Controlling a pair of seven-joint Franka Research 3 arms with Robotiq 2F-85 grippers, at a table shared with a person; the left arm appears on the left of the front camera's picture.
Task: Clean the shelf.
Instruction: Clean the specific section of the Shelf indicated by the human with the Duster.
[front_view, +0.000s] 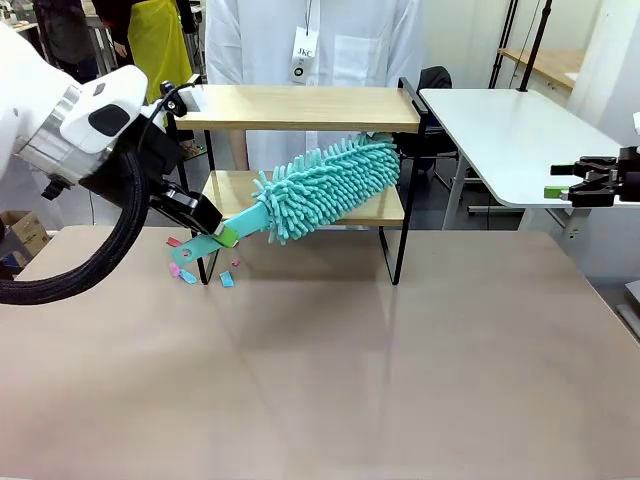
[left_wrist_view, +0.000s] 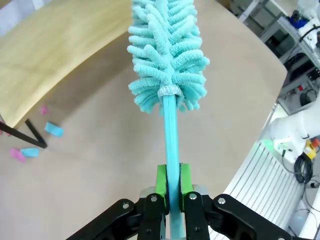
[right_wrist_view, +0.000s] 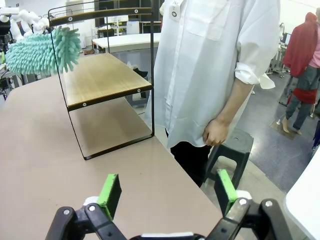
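Left gripper (front_view: 222, 236) clamped on duster (front_view: 325, 185) handle; duster head over lower board of shelf (front_view: 300, 108), which stands at table's (front_view: 400, 350) far edge. Right gripper (front_view: 558, 190) spread wide, holding nothing.

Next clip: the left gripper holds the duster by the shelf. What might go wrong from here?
1. The left gripper pinches the duster midway along its thin handle; pressing on a board may twist it loose.
2. The shelf stands on thin legs; a sideways sweep might shove it.
3. Scraps lie on the table by its leg; sweeping may scatter them further.
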